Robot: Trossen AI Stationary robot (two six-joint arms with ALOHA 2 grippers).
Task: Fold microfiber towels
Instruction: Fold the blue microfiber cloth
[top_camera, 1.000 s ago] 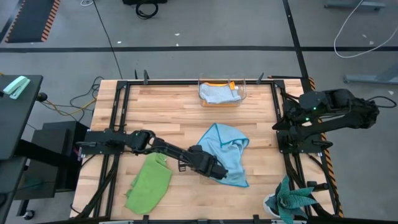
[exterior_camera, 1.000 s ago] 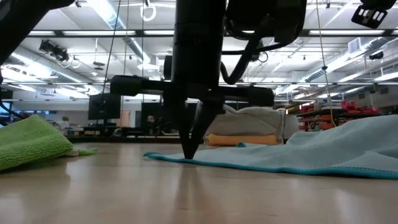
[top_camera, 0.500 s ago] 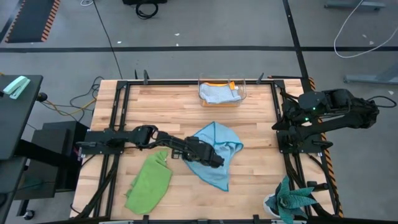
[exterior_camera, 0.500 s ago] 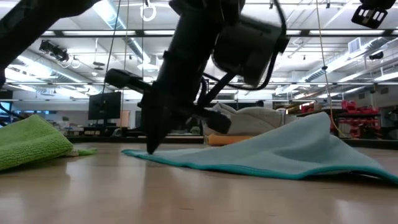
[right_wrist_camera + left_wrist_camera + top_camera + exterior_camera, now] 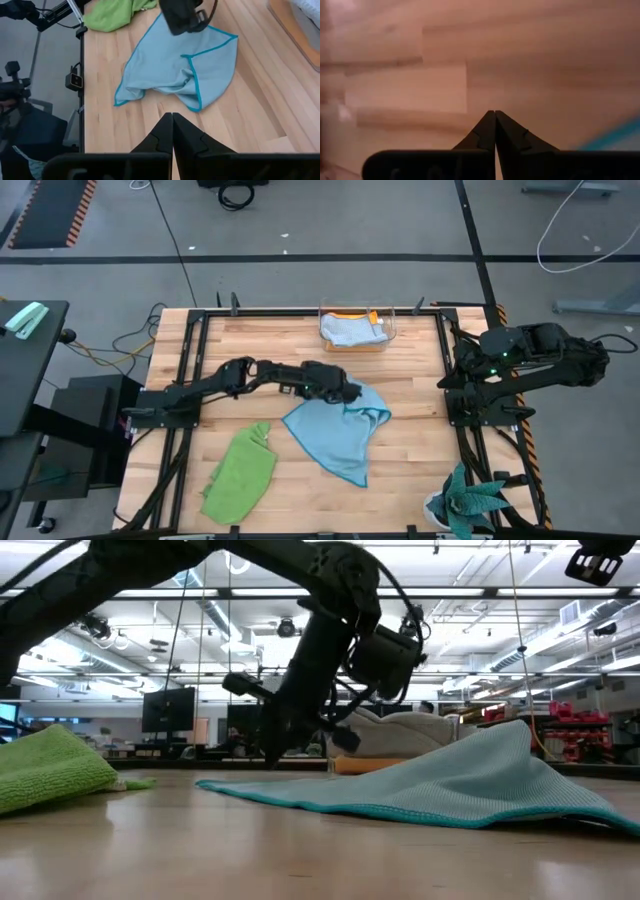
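Left gripper (image 5: 352,392) now at frame centre, up from lower centre, at upper edge of light blue towel (image 5: 335,435); I read jaws closed, nothing held. Towel lies dragged left, crumpled, not yet folded. Right gripper (image 5: 172,116) closed, empty, parked right edge.

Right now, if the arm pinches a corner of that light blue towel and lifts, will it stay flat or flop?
The light blue towel would probably flop: it already lies rumpled, with one edge folded over itself. It looks thin and light, so it should lift easily. On the smooth wooden table, it may slide rather than stay put when pushed.
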